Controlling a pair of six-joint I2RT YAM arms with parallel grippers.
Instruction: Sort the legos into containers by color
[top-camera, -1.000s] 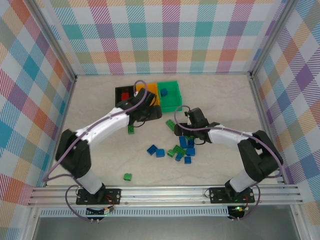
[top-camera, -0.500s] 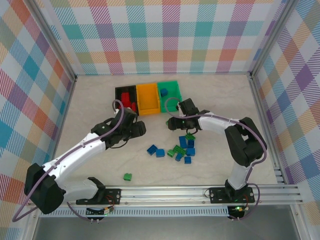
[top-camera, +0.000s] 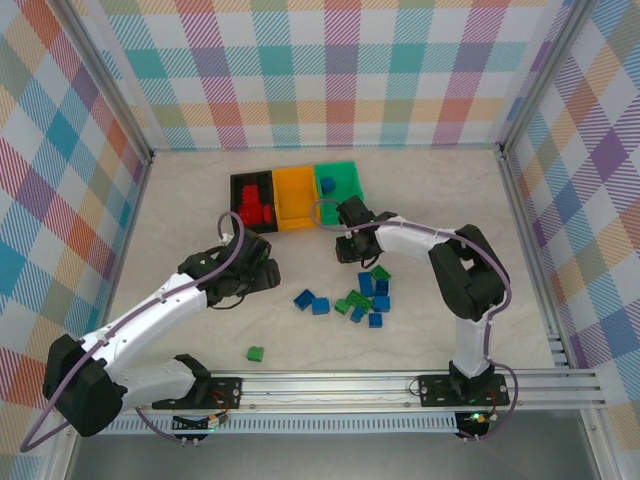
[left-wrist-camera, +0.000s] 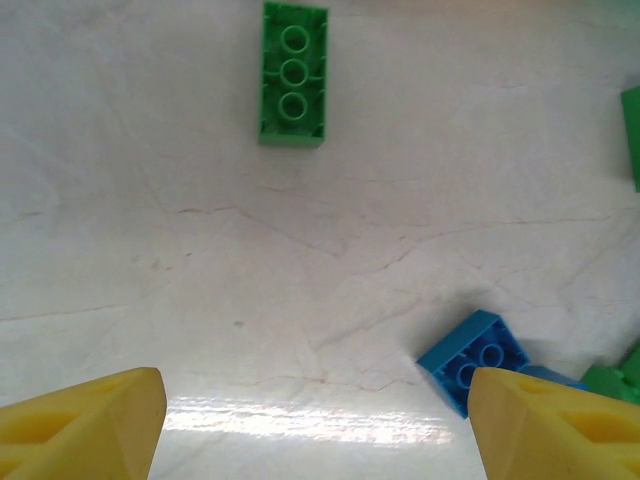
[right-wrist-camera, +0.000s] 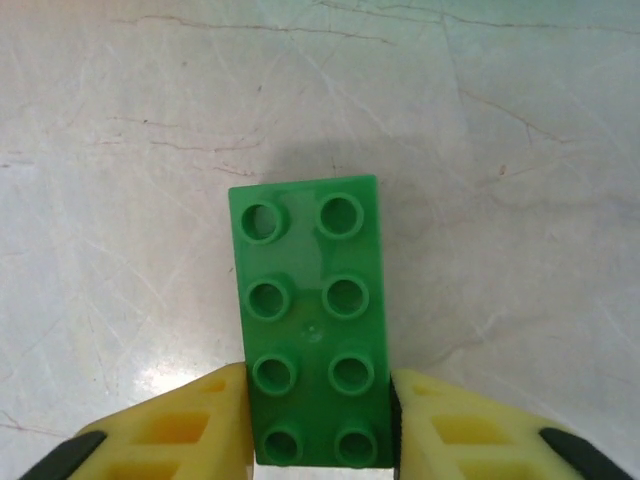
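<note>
Top external, black bin (top-camera: 234, 195): red legos (top-camera: 255, 210) are inside, so red looks done
Orange bin (top-camera: 293, 192): nothing in it that I can see
Green bin (top-camera: 345, 170): one blue lego (top-camera: 327, 184) inside
Right jaws: shut on a green lego (right-wrist-camera: 315, 320), near the bins
Left jaws: wide open, holding nothing
Left to do: the blue and green pile (top-camera: 362, 298) mid counter (top-camera: 450, 200), and a lone green lego (top-camera: 256, 353) near the front

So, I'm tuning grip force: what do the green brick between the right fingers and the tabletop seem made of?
The green brick: hard moulded plastic, smooth, slightly glossy; crisp studs and a soft sheen suggest it. The tabletop: pale marble-look surface with fine veins and bright glare, so glossy; likely laminate or printed sheet, though stone cannot be ruled out.
</note>
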